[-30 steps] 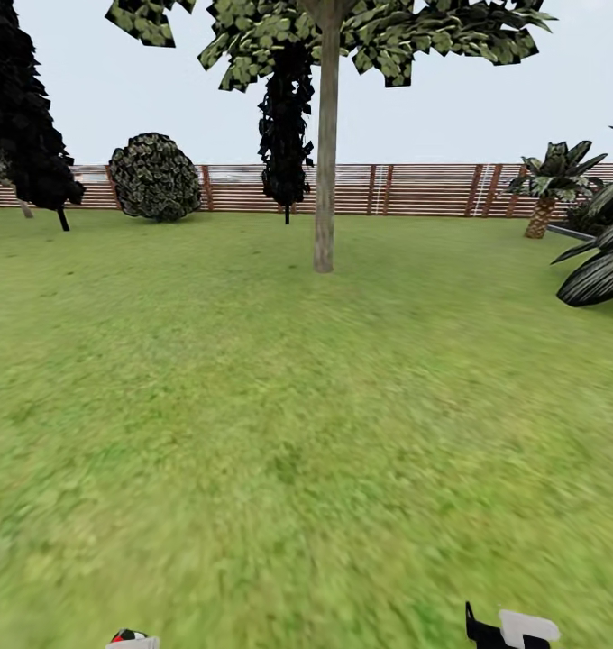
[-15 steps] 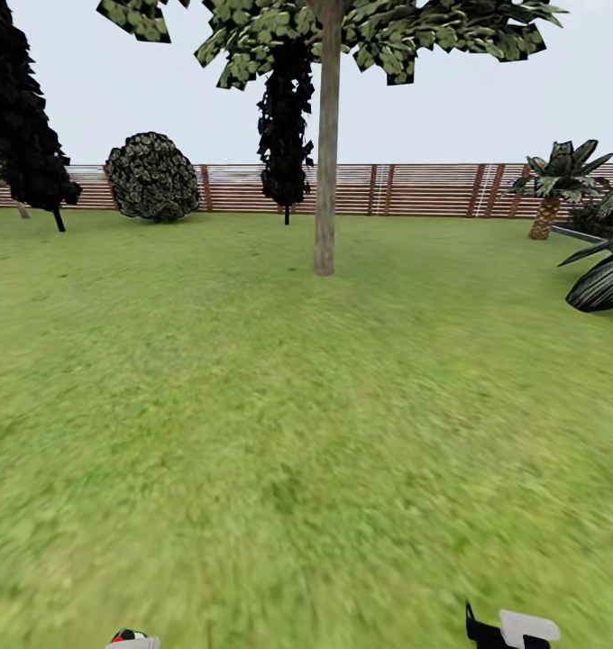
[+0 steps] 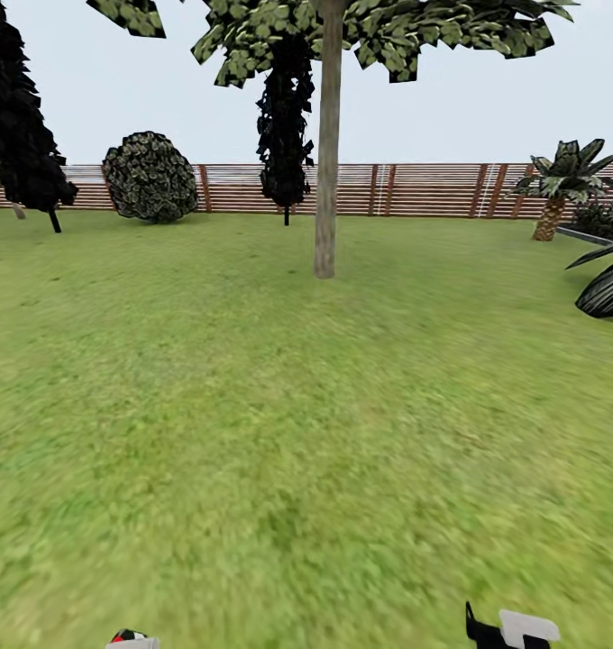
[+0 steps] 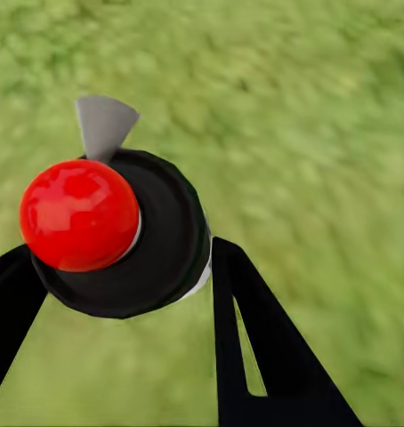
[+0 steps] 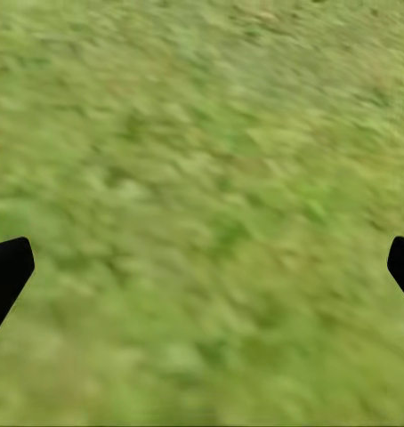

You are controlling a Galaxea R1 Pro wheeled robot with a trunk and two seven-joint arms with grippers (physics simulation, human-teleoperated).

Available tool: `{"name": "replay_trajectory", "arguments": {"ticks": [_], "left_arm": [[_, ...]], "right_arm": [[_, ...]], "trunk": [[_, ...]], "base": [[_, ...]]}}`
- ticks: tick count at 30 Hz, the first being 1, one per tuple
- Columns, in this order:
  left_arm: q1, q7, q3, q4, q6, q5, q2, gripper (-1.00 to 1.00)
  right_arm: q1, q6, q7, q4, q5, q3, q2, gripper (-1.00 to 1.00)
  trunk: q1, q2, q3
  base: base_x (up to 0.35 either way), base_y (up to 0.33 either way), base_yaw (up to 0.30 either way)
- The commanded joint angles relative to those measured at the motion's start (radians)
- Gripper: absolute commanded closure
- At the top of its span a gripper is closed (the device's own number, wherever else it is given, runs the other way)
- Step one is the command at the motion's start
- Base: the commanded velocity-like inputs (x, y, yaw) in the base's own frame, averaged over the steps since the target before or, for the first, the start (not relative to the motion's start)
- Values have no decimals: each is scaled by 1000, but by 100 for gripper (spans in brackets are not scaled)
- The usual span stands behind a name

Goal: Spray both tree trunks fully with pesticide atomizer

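Observation:
The pesticide atomizer [image 4: 113, 231], with its red knob, black collar and grey nozzle, sits between the black fingers [image 4: 255, 338] of my left gripper [image 4: 122, 258], which is shut on it. Its red and white top peeks in at the head view's lower edge [image 3: 131, 638]. A tree with a straight grey-tan trunk [image 3: 325, 180] and a leafy crown [image 3: 361, 31] stands far ahead on the grass floor [image 3: 288, 433] of the garden. My right gripper [image 5: 206, 262] is open over bare grass, fingertips far apart. No pesticide mist is in view.
A brown slat fence [image 3: 424, 189] closes the lawn's far side. Before it stand a round bush [image 3: 149, 178], two blackish narrow trees [image 3: 284, 135] [image 3: 22, 126] and a short palm [image 3: 559, 185]. Dark fronds [image 3: 608, 288] reach in from the right. Part of my right arm [image 3: 514, 629] shows low.
The whole head view has shifted slightly: the trunk's base sits a little lower and the palm and fronds have slid right. Both arms keep their places in the picture.

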Motion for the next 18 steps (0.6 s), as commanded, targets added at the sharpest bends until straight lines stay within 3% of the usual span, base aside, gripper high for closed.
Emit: {"name": "replay_trajectory", "arguments": {"ticks": [1,18], "left_arm": [[-1,10,-3,1,-3,2,0,100],[-1,10,-3,1,-3,2,0,100]], "right_arm": [[-1,-3,-3,1,5,-1,0,-100],[-1,-3,-3,1,5,-1,0,-100]], "trunk": [[0,0,-1],[0,0,-1]], "base": [[337,0,0],[337,0,0]]}}
